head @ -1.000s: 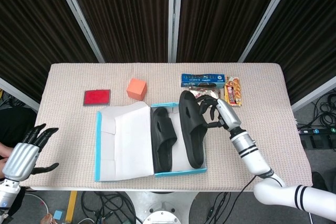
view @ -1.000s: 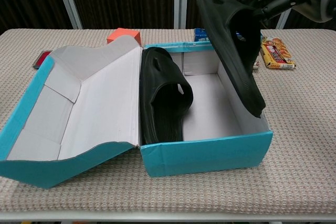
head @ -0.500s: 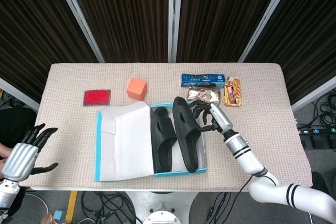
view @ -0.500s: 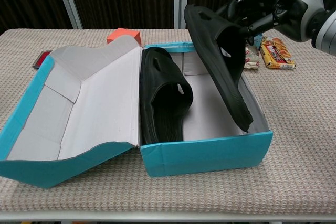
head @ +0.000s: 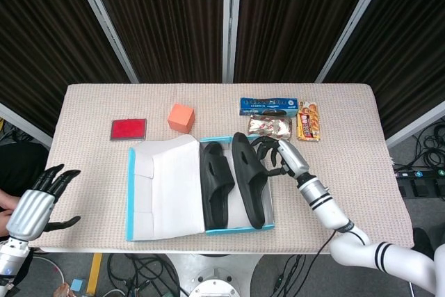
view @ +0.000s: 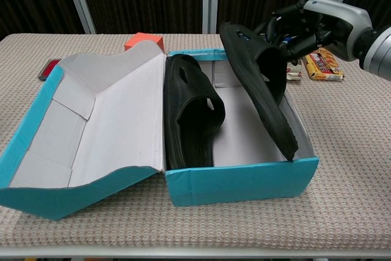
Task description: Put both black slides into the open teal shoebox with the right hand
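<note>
Second black rubber slide [view: 263, 84] gripped at its strap end by right hand [view: 305, 25], fingers [head: 268, 151] curled around it; slide tilted on edge inside open teal cardboard shoebox [view: 244, 178], against the right wall. First black slide [view: 189, 111] leans by the white-lined lid [head: 163, 189]. Left hand [head: 35, 206] at table edge, fingers spread, holding nothing.

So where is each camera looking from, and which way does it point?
Head view: sits high, looks down at the table; shows the left hand at the left edge and the right hand gripping a slide.
Chest view: sits low at the near table edge, looks straight across the box; only the right hand shows.
Both share the box, both slides and the right hand.
</note>
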